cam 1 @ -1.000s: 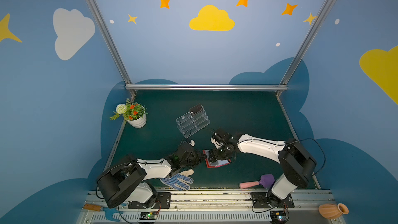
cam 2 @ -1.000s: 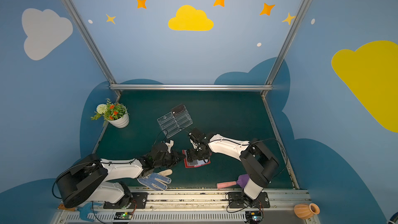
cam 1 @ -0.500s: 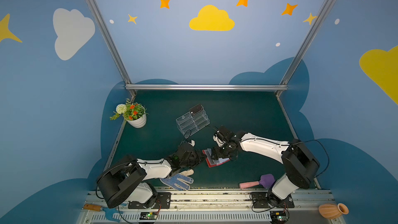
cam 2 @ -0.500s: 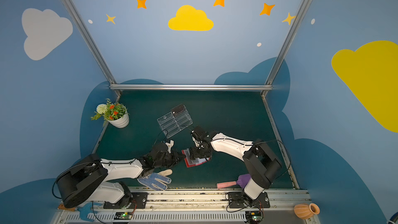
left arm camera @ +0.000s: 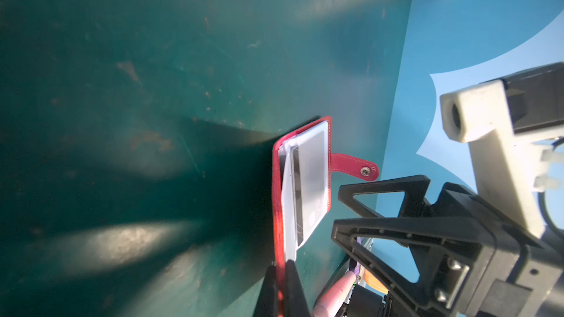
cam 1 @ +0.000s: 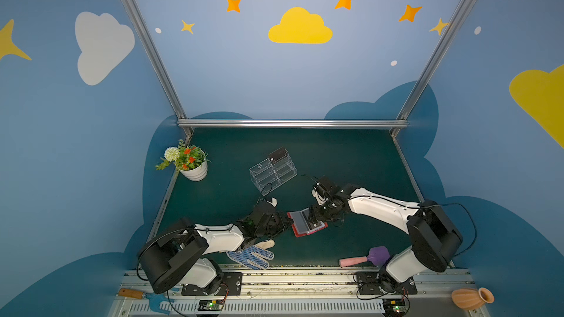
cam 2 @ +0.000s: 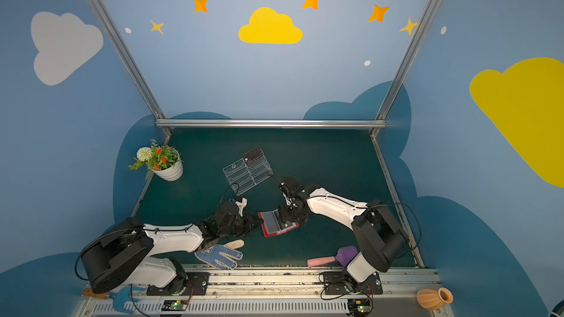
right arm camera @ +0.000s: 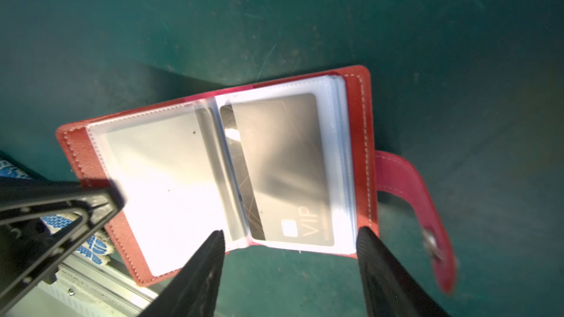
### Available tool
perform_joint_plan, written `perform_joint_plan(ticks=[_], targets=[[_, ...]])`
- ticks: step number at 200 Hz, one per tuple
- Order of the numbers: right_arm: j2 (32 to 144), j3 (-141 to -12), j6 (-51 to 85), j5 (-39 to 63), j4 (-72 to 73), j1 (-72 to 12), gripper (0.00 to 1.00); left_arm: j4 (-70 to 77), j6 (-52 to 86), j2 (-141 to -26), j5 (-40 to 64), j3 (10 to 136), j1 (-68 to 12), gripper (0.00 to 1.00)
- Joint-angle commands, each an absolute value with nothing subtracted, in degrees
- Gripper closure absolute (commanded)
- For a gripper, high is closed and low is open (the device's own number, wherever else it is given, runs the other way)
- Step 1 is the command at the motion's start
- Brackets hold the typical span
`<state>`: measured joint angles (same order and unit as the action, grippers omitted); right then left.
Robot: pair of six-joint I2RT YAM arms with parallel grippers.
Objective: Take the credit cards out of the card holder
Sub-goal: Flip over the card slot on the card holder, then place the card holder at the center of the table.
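The green table (cam 1: 335,154) carried a clear acrylic stand (cam 1: 273,172) near its middle, and a dark card (cam 1: 277,154) lay in the stand's top tier. Nearer the robot, between the two arms, the red card holder (cam 1: 305,224) was open on the table. The left gripper (left arm camera: 280,279) was clamped tight on the edge of its red cover. The right gripper (right arm camera: 290,233) stood wide apart over the holder, one finger near the fold and the other at the outer edge of the sleeves, gripping nothing. The strap (right arm camera: 406,184) was unfastened and hung out to one side. A dark credit card (right arm camera: 283,163) marked VIP sat in the uppermost clear sleeve.
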<state>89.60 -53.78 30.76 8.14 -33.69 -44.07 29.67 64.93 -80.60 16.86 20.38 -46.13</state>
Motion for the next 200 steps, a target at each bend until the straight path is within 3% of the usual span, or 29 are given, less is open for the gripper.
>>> perform_joint_plan(ticks=[1,54,88,106,154,200], targets=[[87.6,-52.5,30.1,8.9,-33.8,-43.2,0.34,27.4,62.4,-81.0,16.7,21.6,-45.8,0.96],[84.3,-49.9,30.7,13.0,-31.1,-40.2,0.34,17.2,56.2,-79.6,17.2,24.2,-42.6,0.95],[83.2,-49.2,31.3,16.7,-28.5,-38.6,0.40,11.5,53.0,-79.1,18.7,26.5,-41.0,0.49],[83.3,-49.4,31.4,17.9,-27.8,-38.3,0.49,6.5,53.1,-76.5,17.1,27.5,-40.7,0.35],[85.5,-49.1,31.5,20.0,-24.6,-36.4,0.78,-8.3,52.6,-61.0,8.6,32.0,-40.7,0.29],[90.3,-49.5,31.6,22.0,-21.0,-35.0,0.91,7.5,59.7,-65.6,20.1,32.2,-41.3,0.37]])
